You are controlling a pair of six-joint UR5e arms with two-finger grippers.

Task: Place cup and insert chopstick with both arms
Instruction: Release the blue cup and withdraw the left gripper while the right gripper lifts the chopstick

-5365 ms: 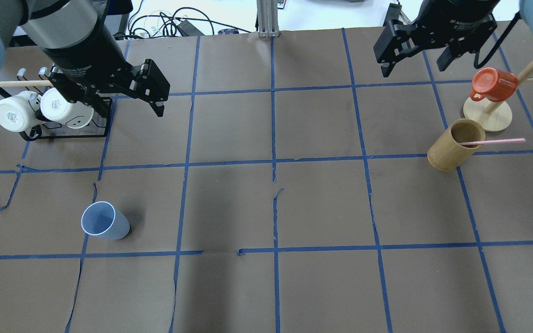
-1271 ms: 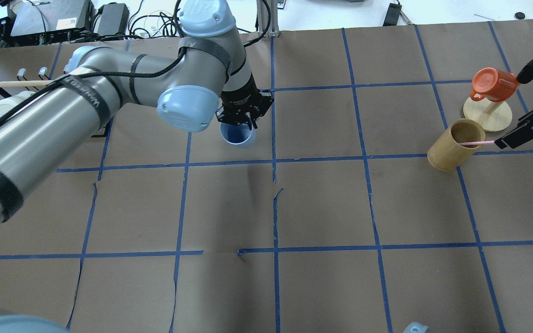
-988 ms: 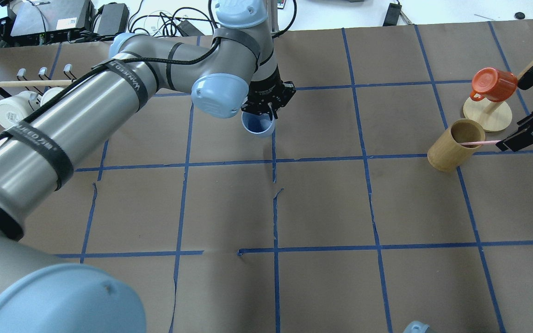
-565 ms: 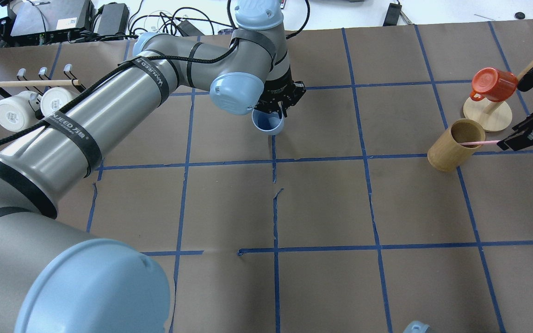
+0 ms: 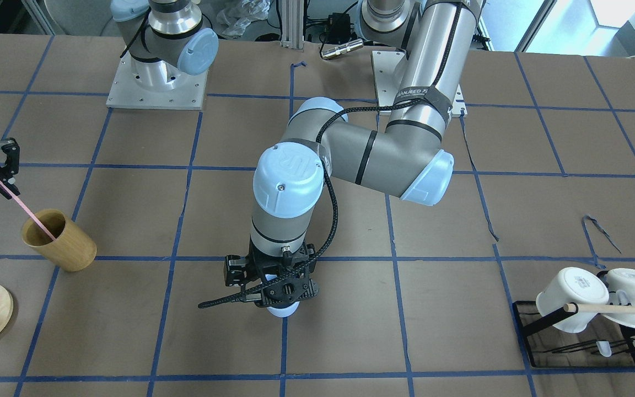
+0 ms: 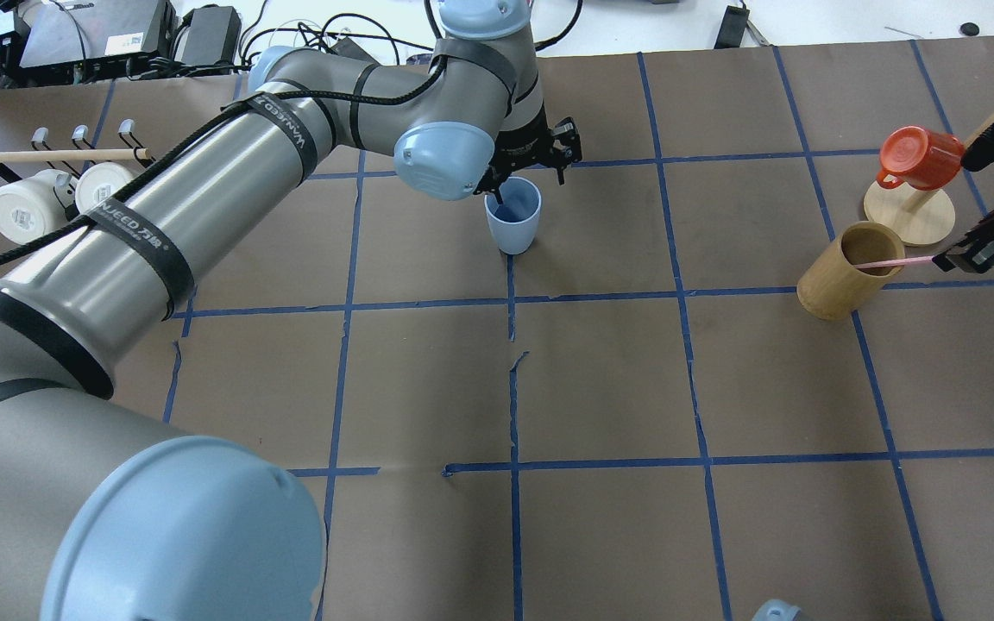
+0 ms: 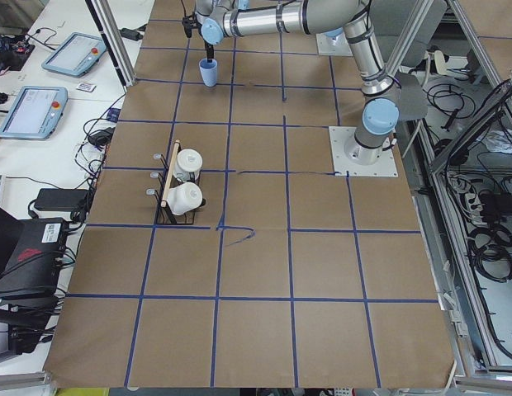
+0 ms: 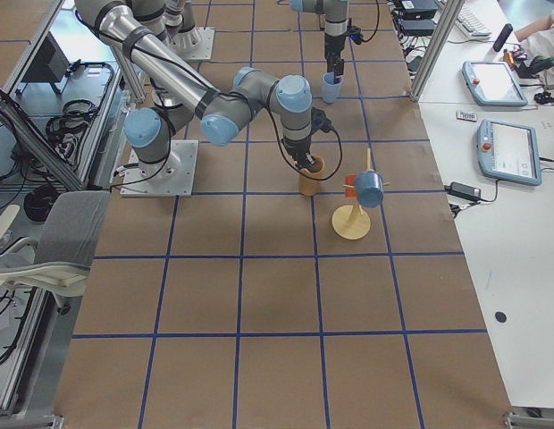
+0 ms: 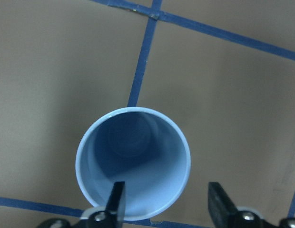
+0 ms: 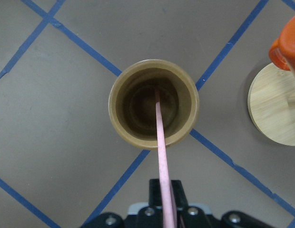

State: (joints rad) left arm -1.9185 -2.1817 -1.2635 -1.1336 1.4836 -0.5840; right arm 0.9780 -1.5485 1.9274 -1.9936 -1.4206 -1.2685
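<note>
Front view: a pale blue plastic cup [image 5: 283, 311] stands upright at the middle of the table [image 5: 461, 220], mostly hidden under the left gripper [image 5: 279, 290].

Left wrist view: the cup's smooth blue inside shows down to its bottom. The gripper is spread, with one finger [image 9: 116, 204] inside the rim and the other outside.

Right wrist view: the right gripper [image 10: 166, 209] pinches a pink chopstick [image 10: 162, 156]. The chopstick's far end sits inside an upright bamboo holder [image 10: 120, 118].
</note>
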